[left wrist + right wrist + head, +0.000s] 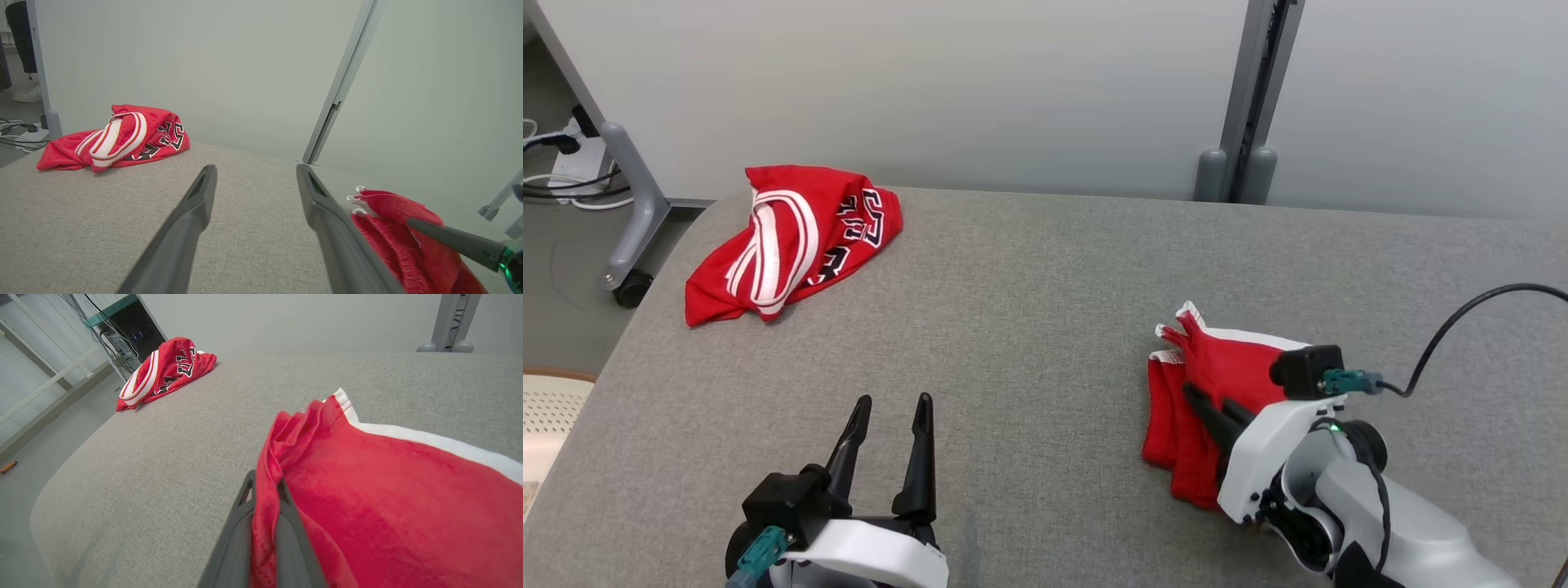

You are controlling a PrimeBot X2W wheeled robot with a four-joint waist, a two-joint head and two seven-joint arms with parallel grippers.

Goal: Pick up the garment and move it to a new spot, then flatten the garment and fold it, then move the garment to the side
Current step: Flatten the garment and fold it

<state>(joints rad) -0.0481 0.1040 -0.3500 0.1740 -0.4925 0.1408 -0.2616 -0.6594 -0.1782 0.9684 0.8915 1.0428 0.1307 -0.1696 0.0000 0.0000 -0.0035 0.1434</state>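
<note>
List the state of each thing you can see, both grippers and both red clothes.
Left gripper: open, holding nothing.
Right gripper: shut on an edge of the near red garment.
Near red garment: bunched in layers, lying on the table, one edge pinched.
Red jersey: crumpled at the far left corner, untouched.

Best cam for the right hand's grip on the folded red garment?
Right wrist view: right hand shut on a fold of the folded red garment, seen close. Head view: wrist partly hides it. Left wrist view: one finger over the cloth.
</note>
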